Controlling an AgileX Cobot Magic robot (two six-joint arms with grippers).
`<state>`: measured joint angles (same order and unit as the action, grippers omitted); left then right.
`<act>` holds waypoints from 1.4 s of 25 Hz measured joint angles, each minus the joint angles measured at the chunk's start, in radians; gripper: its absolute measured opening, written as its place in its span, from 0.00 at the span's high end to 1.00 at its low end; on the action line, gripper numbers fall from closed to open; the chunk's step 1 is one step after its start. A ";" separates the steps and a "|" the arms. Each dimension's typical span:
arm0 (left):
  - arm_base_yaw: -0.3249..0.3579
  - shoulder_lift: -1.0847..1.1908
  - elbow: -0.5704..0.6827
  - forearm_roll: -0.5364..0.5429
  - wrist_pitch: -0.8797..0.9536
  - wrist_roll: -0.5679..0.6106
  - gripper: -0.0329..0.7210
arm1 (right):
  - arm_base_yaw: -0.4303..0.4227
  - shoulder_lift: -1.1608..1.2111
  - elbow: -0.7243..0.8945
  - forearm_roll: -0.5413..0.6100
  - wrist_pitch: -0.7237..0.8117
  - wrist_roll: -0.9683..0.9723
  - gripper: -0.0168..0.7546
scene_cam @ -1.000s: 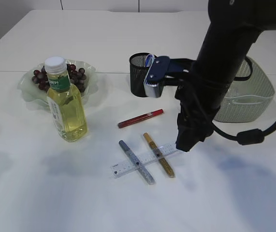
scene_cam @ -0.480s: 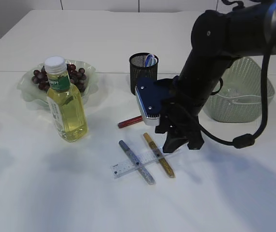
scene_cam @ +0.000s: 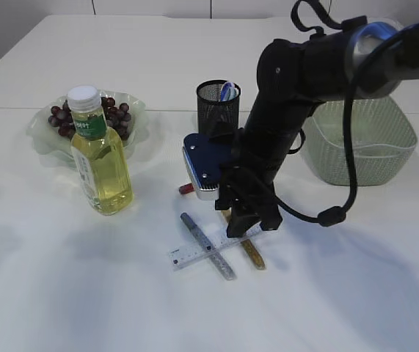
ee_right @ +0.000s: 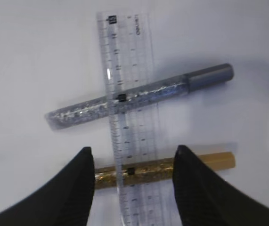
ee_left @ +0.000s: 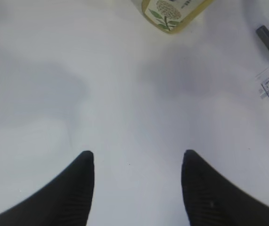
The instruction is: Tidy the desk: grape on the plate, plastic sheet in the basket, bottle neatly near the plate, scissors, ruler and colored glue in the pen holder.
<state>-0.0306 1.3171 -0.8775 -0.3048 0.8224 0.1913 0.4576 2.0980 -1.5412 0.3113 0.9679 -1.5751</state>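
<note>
Three slim items lie stacked on the white tabletop [scene_cam: 62, 293] beneath the right gripper [ee_right: 132, 162]: a clear plastic ruler [ee_right: 129, 94] rests across a silver glitter glue pen [ee_right: 139, 96] and a gold glitter glue pen [ee_right: 160, 172], both crossing under it. The right gripper hovers directly over this stack with its fingers spread and nothing held; the gold pen and the near end of the ruler sit between the fingertips. The ruler is judged thin, light, stiff and slick; lying raised on the two pens, its long edges are clear of the table, so a pinch across its width near the gold pen appears the best hold. The pens are light round tubes, likely to roll once the ruler lifts. A red glue pen [scene_cam: 186, 188] lies near, largely hidden behind the arm. The black mesh pen holder [scene_cam: 216, 106] stands behind, with a blue-handled item already inside. The yellow-liquid bottle with white cap [scene_cam: 100, 158] stands beside the glass plate of grapes [scene_cam: 48, 139], well apart from the stack. The pale green basket [scene_cam: 363, 150] sits to the right. The left gripper [ee_left: 136, 176] is also spread, empty, above bare table.
</note>
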 joint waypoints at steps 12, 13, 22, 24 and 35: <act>0.000 0.000 0.000 0.000 -0.004 0.000 0.38 | 0.023 0.096 -0.051 0.000 0.018 -0.020 0.43; 0.000 0.000 0.000 0.000 -0.004 0.000 0.38 | 0.029 0.103 -0.051 -0.002 0.010 -0.020 0.43; 0.000 0.000 0.000 0.000 -0.006 0.000 0.38 | 0.045 0.113 -0.051 -0.052 -0.014 -0.020 0.43; 0.000 0.000 0.000 0.000 -0.006 0.000 0.38 | 0.045 0.113 -0.051 -0.054 -0.014 -0.020 0.43; 0.000 0.000 0.000 0.000 -0.006 0.000 0.38 | 0.047 0.124 -0.051 -0.058 -0.017 -0.016 0.43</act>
<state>-0.0306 1.3171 -0.8775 -0.3048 0.8165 0.1913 0.5044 2.2220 -1.5924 0.2536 0.9512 -1.5914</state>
